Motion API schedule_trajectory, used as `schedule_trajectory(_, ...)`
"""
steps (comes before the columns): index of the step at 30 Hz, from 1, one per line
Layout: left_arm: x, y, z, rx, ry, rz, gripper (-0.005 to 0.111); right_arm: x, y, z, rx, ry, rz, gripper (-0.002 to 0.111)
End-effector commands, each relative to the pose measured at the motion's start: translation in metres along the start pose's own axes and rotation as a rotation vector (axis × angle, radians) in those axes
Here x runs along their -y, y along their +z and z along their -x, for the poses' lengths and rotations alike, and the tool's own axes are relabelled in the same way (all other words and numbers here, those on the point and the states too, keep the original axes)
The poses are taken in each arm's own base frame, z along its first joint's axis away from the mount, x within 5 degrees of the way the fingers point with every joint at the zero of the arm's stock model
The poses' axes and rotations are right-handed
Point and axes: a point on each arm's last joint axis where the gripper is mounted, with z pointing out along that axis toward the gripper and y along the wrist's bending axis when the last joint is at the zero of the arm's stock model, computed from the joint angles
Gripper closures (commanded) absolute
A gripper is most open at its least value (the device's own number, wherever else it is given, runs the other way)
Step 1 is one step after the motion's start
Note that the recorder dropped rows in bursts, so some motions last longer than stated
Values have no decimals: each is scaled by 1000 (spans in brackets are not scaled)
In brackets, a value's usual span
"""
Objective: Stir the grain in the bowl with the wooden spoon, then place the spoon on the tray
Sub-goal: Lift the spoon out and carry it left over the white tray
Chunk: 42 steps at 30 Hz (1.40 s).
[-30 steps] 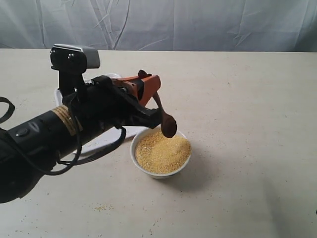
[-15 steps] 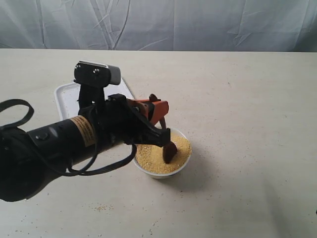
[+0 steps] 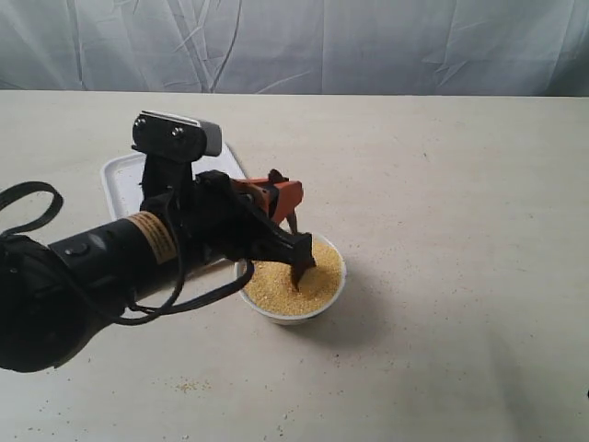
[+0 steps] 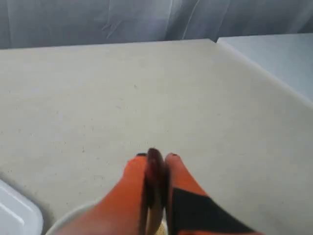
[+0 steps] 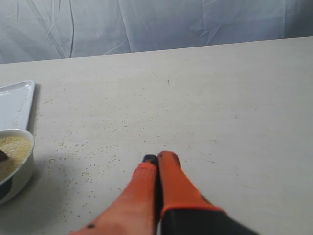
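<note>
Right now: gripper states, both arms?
Left gripper: closed on the wooden spoon, its tip in the grain.
Right gripper: closed, holding nothing.

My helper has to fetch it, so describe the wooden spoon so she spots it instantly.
On the pale table, find the white bowl of yellow grain beside the white tray. The wooden spoon stands in that grain, its handle pinched in the left arm's orange claw. It is the only dark reddish-brown, slender thing among white and yellow ones.
</note>
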Motion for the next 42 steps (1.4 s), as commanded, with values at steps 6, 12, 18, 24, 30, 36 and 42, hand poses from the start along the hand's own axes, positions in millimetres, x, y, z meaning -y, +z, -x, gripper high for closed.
schedule_trajectory(6, -12, -7, 1, -59, 28, 144, 107, 0, 0, 0, 14, -4, -4, 109)
schedule_trajectory(12, -10, -9, 10, 12, -61, 138, 107, 0, 0, -1, 9, -4, -4, 109)
schedule_trajectory(18, -1, -32, 39, 123, -83, 91, 107, 0, 0, -1, 9, -4, -4, 109)
schedule_trajectory(24, -14, -45, 62, 133, -258, 165, 107, 0, 0, -1, 9, -4, -4, 109)
schedule_trajectory(30, -53, -41, 86, -36, -279, 274, 107, 0, 0, 0, 12, -4, -4, 109)
schedule_trajectory(36, -107, -39, 115, -87, -327, 425, 107, 0, 0, 0, 12, -2, -4, 109)
schedule_trajectory(42, -168, -21, 118, -236, -427, 537, 107, 0, 0, 0, 12, -2, -4, 109)
